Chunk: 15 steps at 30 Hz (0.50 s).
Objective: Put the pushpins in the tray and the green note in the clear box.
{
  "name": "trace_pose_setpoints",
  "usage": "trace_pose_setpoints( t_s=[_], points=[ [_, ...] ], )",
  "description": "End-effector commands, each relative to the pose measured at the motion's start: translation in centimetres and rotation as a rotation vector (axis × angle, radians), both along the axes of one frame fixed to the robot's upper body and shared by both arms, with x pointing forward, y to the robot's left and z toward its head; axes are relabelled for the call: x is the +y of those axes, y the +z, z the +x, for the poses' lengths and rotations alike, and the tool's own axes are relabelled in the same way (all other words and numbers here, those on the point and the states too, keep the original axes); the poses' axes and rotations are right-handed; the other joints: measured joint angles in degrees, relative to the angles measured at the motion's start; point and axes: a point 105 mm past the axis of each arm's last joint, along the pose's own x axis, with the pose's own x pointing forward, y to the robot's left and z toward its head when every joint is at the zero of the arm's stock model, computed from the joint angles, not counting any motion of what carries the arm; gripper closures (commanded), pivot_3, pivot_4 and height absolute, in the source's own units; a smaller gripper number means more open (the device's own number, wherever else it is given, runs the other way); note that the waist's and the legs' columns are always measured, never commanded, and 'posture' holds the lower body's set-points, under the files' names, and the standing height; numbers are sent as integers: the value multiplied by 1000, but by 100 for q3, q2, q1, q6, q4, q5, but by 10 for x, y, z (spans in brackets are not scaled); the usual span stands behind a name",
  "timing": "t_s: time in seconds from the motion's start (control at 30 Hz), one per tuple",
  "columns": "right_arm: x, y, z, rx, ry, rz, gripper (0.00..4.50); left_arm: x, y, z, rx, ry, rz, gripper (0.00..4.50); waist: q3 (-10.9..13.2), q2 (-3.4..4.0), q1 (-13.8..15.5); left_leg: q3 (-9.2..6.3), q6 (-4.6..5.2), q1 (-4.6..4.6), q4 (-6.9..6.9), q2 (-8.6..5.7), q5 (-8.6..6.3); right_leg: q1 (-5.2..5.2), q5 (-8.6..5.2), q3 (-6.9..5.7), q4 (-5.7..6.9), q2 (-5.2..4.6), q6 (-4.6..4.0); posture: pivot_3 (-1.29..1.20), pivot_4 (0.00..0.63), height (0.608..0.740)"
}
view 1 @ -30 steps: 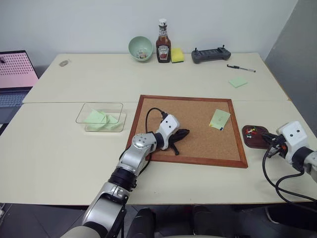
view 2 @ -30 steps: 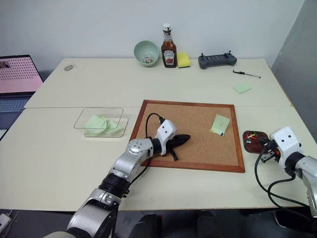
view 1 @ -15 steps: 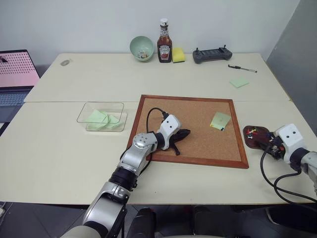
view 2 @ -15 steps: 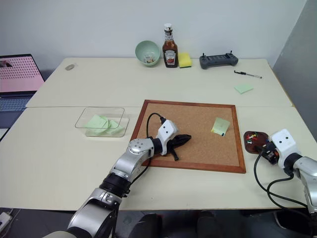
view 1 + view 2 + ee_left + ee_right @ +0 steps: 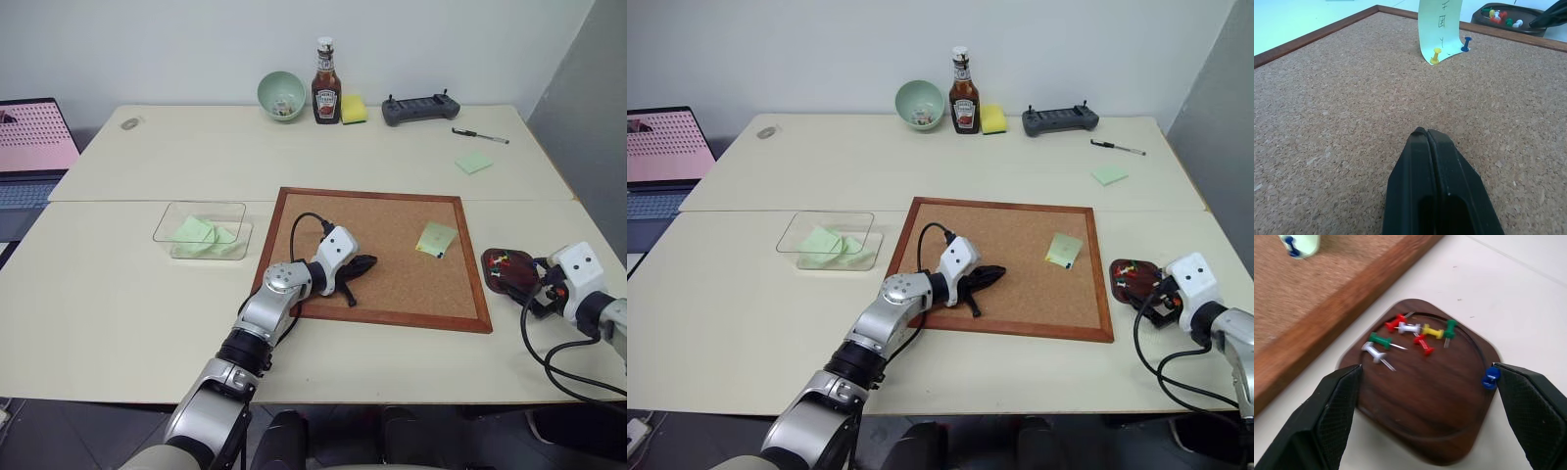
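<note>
My right gripper (image 5: 1428, 369) hangs open just above the dark wooden tray (image 5: 1420, 431), which lies right of the cork board (image 5: 382, 294). Several coloured pushpins (image 5: 1410, 335) lie in the tray. A blue pushpin (image 5: 1490, 378) sits against one fingertip at the tray's rim. The green note (image 5: 435, 238) lies on the board's right part, held by a yellow pushpin (image 5: 1435, 56) and a blue one (image 5: 1466, 45). My left gripper (image 5: 1426, 134) rests shut and empty on the cork, left of the note. The clear box (image 5: 203, 230), left of the board, holds green notes.
Another green note (image 5: 471, 163) and a pen (image 5: 479, 135) lie at the back right. Along the far edge stand a bowl (image 5: 279, 95), a ketchup bottle (image 5: 323, 83), a yellow sponge (image 5: 353, 109) and a controller (image 5: 419, 108). A laptop (image 5: 29, 147) sits at the left.
My right gripper has gone from shut to wide open over the tray. The left arm has stayed still on the board.
</note>
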Motion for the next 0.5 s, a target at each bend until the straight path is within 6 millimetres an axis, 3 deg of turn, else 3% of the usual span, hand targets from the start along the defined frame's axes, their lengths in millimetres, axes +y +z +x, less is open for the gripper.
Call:
trace_pose_setpoints(
  t_s=[0.03,0.37,0.5],
  points=[
    [8,18,-1,-7,57,65,9,3,-17,-1,41,14,49,4500,0,0,0,0,0,0,0,0,0,0,0,0,0,0,0,0,150,740],
    [7,13,1,27,54,0,9,3,-16,0,37,14,48,4500,0,0,3,0,0,0,1,0,0,-1,0,0,0,0,1,0,150,740],
    [17,34,3,-56,76,85,9,4,-16,0,37,17,47,4500,1,-1,4,-1,0,-1,1,0,0,-1,0,0,0,0,1,0,150,740]
  ],
)
